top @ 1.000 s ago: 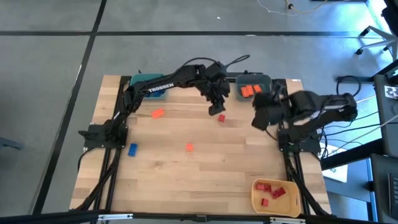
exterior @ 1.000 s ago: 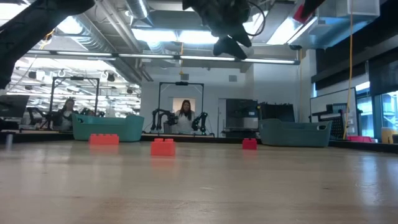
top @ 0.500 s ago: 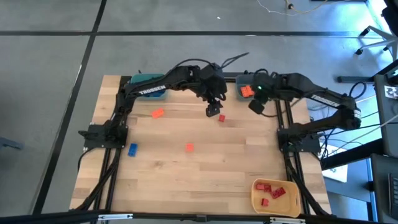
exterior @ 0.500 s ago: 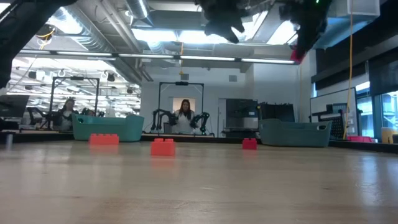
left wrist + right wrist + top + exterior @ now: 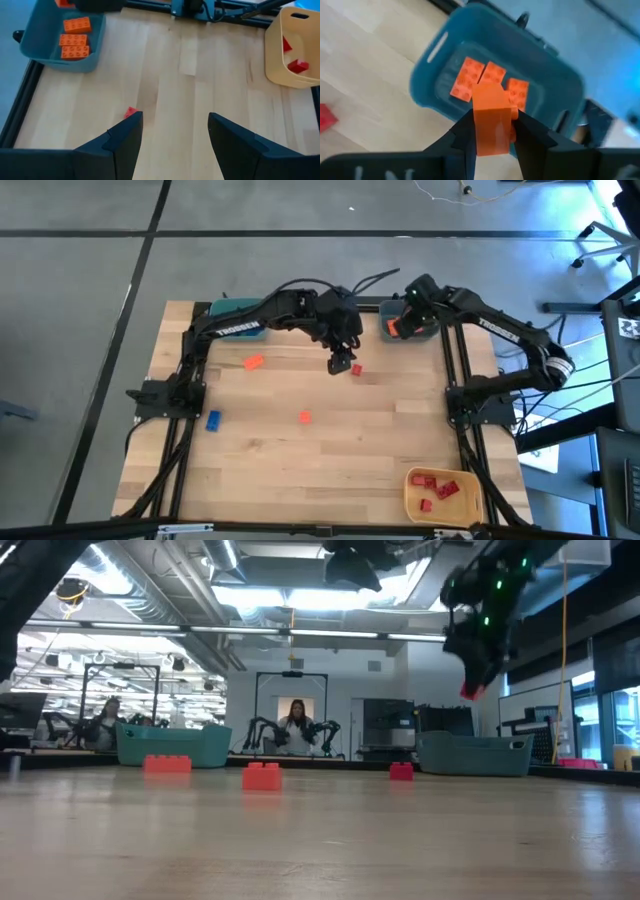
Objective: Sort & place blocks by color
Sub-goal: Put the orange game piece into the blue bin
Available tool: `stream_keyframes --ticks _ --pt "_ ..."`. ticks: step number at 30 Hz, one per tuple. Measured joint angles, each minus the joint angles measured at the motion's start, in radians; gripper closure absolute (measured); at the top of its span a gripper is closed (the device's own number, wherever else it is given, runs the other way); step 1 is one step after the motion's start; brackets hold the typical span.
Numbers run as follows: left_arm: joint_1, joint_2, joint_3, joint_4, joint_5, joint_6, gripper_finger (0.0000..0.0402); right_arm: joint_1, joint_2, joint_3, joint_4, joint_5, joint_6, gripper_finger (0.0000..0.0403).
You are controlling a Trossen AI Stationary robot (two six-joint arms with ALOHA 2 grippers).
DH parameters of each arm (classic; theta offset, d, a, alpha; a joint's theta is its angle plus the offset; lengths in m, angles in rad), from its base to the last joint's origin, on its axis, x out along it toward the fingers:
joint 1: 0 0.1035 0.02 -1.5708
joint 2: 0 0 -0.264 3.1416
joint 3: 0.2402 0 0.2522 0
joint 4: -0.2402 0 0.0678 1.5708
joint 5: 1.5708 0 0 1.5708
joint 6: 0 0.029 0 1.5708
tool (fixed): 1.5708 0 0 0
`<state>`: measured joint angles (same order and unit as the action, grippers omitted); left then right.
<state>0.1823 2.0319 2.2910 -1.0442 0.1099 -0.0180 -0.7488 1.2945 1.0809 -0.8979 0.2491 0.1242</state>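
At the near edge of the table (image 5: 330, 480), toward the right corner, a yellow bin (image 5: 443, 496) holds several red blocks (image 5: 437, 488), gathered there by color. Farther in, loose blocks lie on the bare wood, not yet sorted: a blue block (image 5: 213, 420) near the left side, a small orange block (image 5: 305, 417) near the middle, another orange block (image 5: 253, 362) beyond it to the left, and a red block (image 5: 356, 369) just past center.

The left pincer (image 5: 342, 364) hangs above the table right beside that red block, its fingers spread wide and holding nothing. It looks placed to come down on the red block next.

At the far edge sit two more bins. A teal bin (image 5: 240, 317) is at the far left, mostly covered by the left arm. A grey-blue bin (image 5: 408, 320) at the far right holds orange blocks (image 5: 490, 80). The right pincer (image 5: 400, 326) is raised above this bin, clamped on an orange block (image 5: 491, 120), carried there so it can join the matching ones below.
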Motion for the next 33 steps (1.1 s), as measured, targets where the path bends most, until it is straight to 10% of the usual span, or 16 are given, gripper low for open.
stream_keyframes --ticks 33 --pt "-0.029 0.002 0.000 -0.003 -0.027 -0.059 0.0185 -0.184 0.372 -0.121 0.272 -0.168 -0.078 0.0295"
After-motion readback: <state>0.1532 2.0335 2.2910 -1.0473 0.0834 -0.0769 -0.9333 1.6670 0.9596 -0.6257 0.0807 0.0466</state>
